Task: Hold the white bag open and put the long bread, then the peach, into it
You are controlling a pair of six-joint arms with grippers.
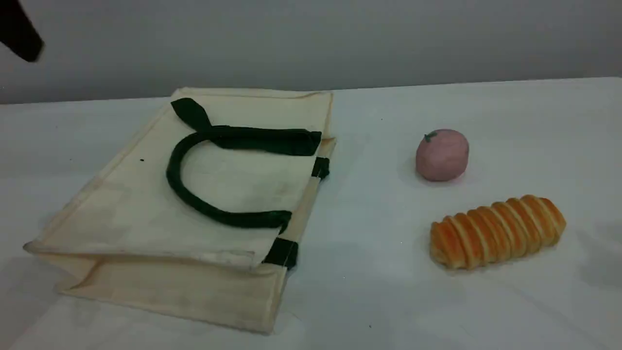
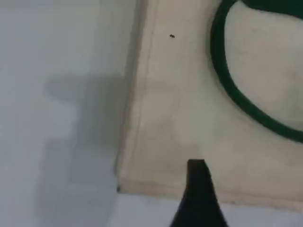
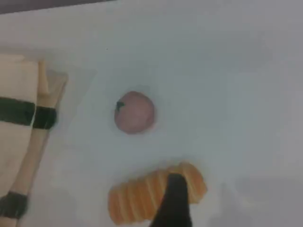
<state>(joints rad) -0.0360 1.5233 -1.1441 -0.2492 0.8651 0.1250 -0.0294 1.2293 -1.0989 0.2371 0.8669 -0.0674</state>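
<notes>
The white bag (image 1: pixel 146 209) lies flat on the left of the table, its rim with green patches facing right and a dark green handle (image 1: pixel 194 199) folded over its top face. Right of it sit the pink peach (image 1: pixel 442 155) and, nearer the front, the ridged orange long bread (image 1: pixel 498 231). In the left wrist view one left fingertip (image 2: pixel 198 172) hovers above the bag (image 2: pixel 189 109) near its corner, holding nothing. In the right wrist view the right fingertip (image 3: pixel 175 189) hangs over the long bread (image 3: pixel 137 201), with the peach (image 3: pixel 135 112) beyond it. Both grippers stand open.
A dark piece of the left arm (image 1: pixel 19 34) shows at the top left corner of the scene view. The white table (image 1: pixel 379 272) runs back to a grey wall. The right arm is outside the scene view.
</notes>
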